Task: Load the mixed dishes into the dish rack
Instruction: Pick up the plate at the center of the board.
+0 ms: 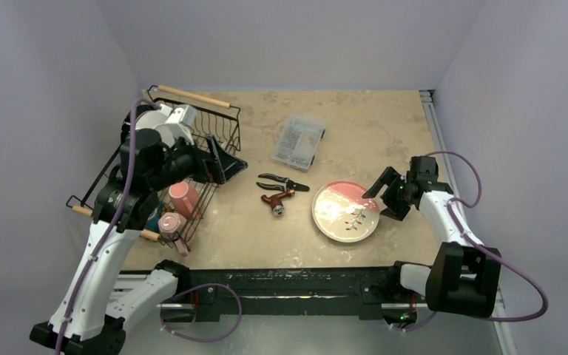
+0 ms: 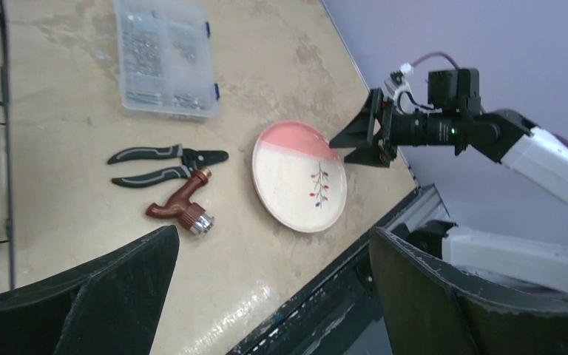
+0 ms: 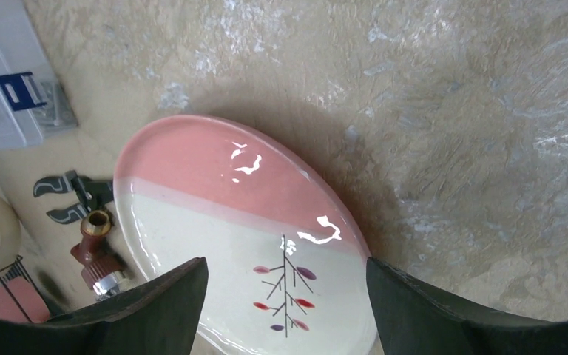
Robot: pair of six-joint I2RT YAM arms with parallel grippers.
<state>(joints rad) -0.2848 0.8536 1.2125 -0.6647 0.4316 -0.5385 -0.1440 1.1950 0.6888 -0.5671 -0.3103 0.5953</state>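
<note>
- Beige mottled tabletop under plain lilac walls; both arms are bolted at its near edge, on a black rail.
- Nearest on the right half lies the plate, pink on one part, cream with a small twig drawing on the other. It sits flat on the table, outside the rack.
- Right gripper is at the plate's right rim, its fingers spread wide with the rim between them; they are released, not clamped on the dish.
- Just left of the plate lie a red-brown tap fitting and, beyond it, black-handled pliers, close together.
- On the left edge stands the dish rack, a black wire basket with wooden rod handles. Two pink mugs rest in its near end.
- Left gripper hangs over the rack's right side, fingers fully apart and holding nothing.
- Pale crockery shows at the rack's far end, partly hidden behind the left arm; which pieces, I cannot tell.
- Farthest, mid-table, sits a clear compartment box, well apart from the plate.
</note>
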